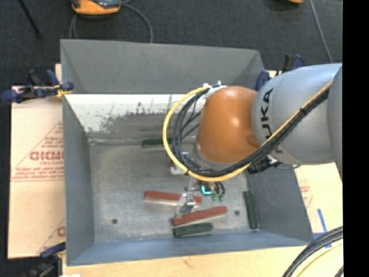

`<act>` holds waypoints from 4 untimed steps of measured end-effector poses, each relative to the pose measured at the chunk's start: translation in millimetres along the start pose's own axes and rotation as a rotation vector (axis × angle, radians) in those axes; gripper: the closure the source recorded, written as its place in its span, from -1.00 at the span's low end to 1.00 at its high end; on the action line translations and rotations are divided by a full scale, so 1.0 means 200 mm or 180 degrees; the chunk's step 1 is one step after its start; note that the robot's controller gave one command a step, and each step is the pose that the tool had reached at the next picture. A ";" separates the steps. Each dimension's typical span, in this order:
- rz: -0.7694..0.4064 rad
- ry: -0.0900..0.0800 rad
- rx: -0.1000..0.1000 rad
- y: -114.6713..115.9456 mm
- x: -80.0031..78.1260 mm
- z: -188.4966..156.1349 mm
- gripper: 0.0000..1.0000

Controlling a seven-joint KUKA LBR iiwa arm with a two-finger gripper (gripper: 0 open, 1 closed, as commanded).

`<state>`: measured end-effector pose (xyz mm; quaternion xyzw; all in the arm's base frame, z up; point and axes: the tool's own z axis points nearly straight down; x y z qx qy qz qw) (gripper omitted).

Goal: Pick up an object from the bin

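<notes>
My gripper [187,201] hangs low over the front middle of the bin, under the orange cover. It sits between two red-brown sticks. One red-brown stick [161,197] lies to its left, its right end reaching the gripper. The other red-brown stick [199,214] lies just in front of it, slanting up to the right. A dark green stick [193,230] rests along the front wall below that one. A small green piece [217,195] shows just right of the gripper.
Another dark green stick [251,209] lies near the bin's right wall, pointing front to back. A short dark stick [153,143] lies at the foot of the back wall. The arm and its cables cover the bin's right middle.
</notes>
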<state>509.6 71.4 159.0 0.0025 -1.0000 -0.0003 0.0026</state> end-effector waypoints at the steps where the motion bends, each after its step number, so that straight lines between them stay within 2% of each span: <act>1: 0.0007 -0.0025 -0.0002 0.00 -0.01 -0.02 -1.00; 2: -0.0183 -0.0044 -0.0005 0.01 -0.28 0.39 1.00; 3: -0.0180 -0.0044 -0.0006 0.01 -0.28 0.39 1.00; 4: -0.0305 -0.0030 0.0004 0.01 -0.28 -0.27 1.00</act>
